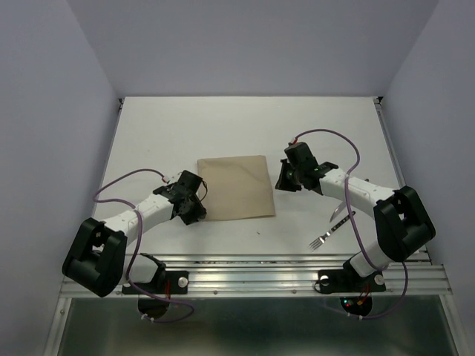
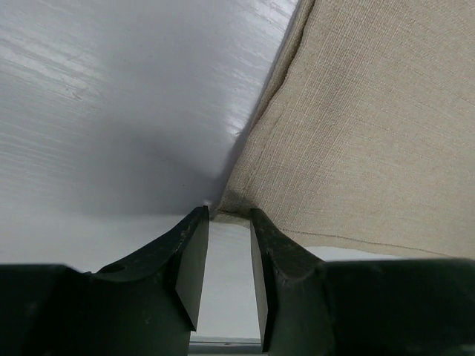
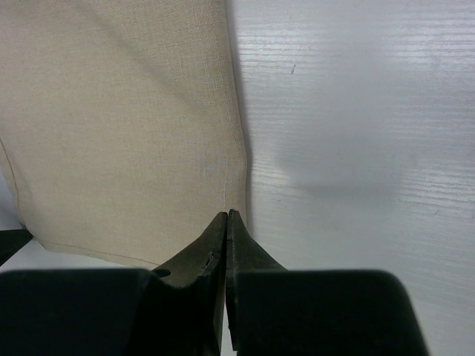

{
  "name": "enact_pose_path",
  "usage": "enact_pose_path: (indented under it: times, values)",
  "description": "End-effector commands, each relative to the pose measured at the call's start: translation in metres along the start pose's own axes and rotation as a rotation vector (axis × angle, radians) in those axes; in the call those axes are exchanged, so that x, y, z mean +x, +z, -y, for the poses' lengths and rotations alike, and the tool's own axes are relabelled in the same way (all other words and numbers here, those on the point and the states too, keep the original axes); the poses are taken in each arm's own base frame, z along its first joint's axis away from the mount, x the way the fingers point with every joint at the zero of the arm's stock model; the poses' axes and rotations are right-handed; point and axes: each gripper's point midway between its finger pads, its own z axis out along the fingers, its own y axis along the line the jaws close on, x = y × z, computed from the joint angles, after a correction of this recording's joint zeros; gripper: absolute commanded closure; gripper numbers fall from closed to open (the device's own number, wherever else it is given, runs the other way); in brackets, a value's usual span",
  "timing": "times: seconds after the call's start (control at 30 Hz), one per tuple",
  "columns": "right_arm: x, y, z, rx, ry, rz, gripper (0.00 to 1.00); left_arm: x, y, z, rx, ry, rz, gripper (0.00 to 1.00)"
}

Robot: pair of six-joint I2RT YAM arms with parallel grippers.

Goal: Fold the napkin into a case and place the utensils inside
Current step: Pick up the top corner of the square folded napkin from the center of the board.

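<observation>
The napkin (image 1: 236, 188) lay flat at mid-bench, somewhat toward the near edge, its sides slightly skewed to the edges of the bench (image 1: 185, 133). No pocket had been formed, so the work was judged to be at the folding stage. The left gripper (image 2: 228, 216) stood low at the napkin's near-left corner. Its fingers were parted by a narrow gap and the cloth corner sat right at the fingertips, not seen to be clamped. The right gripper (image 3: 227, 216) stood at the napkin's right edge with its fingers pressed fully together and the tips raised clear of the hem. No fabric was seen caught between them in the wrist view. The deciding relation was that the cloth lay between the two tools, extending toward the bench centre from each. The left arm was placed to take the near-left corner and the right arm the right edge, so any fold was judged to carry cloth inward across the middle. The fork (image 1: 325, 237) lay toward the near-right corner, well apart from the napkin, its long axis diagonal with the tines toward the near edge. A silver piece, probably the knife (image 1: 338, 212), lay just beyond it, partly hidden by the right forearm. The right arm was clearly the nearer to both.
</observation>
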Motion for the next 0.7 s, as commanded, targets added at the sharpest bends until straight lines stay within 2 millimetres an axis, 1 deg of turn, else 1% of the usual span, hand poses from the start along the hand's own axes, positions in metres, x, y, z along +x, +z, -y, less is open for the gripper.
enact_pose_path:
  times: [0.0,0.07,0.1,0.17,0.2,0.23,0.3,0.33,0.37,0.57,0.67]
  values:
    - [-0.011,-0.009,-0.01,-0.025,-0.002,0.035,0.95,-0.006,0.001,-0.001,-0.002,0.005,0.044,0.6]
    - [-0.01,-0.01,-0.009,-0.025,0.0,0.035,0.95,-0.007,0.002,0.0,0.007,0.005,0.05,0.64]
    - [-0.009,-0.01,-0.009,-0.024,0.0,0.036,0.95,-0.007,0.003,0.0,0.007,0.008,0.05,0.68]
    - [-0.008,-0.01,-0.008,-0.022,0.003,0.033,0.95,-0.006,0.004,0.0,0.001,0.011,0.045,0.73]
    - [-0.006,-0.011,-0.011,-0.028,-0.004,0.031,0.95,-0.005,0.004,0.0,0.002,0.011,0.041,0.77]
    - [-0.006,-0.01,-0.01,-0.027,-0.002,0.03,0.95,-0.006,0.003,0.001,0.005,0.011,0.042,0.84]
    - [-0.005,-0.011,-0.01,-0.026,-0.002,0.031,0.95,-0.008,0.0,0.004,0.014,0.012,0.05,0.89]
    - [-0.006,-0.011,-0.01,-0.025,-0.002,0.032,0.95,-0.011,-0.003,0.006,0.023,0.014,0.055,0.96]
    - [-0.005,-0.01,-0.009,-0.024,-0.002,0.03,0.95,-0.012,-0.005,0.007,0.028,0.017,0.061,0.99]
    - [0.0,-0.005,-0.007,-0.017,-0.001,0.014,0.95,-0.018,-0.012,0.011,0.032,0.028,0.075,1.0]
    - [0.001,-0.004,-0.005,-0.012,0.0,0.013,0.95,-0.021,-0.018,0.015,0.052,0.023,0.085,1.0]
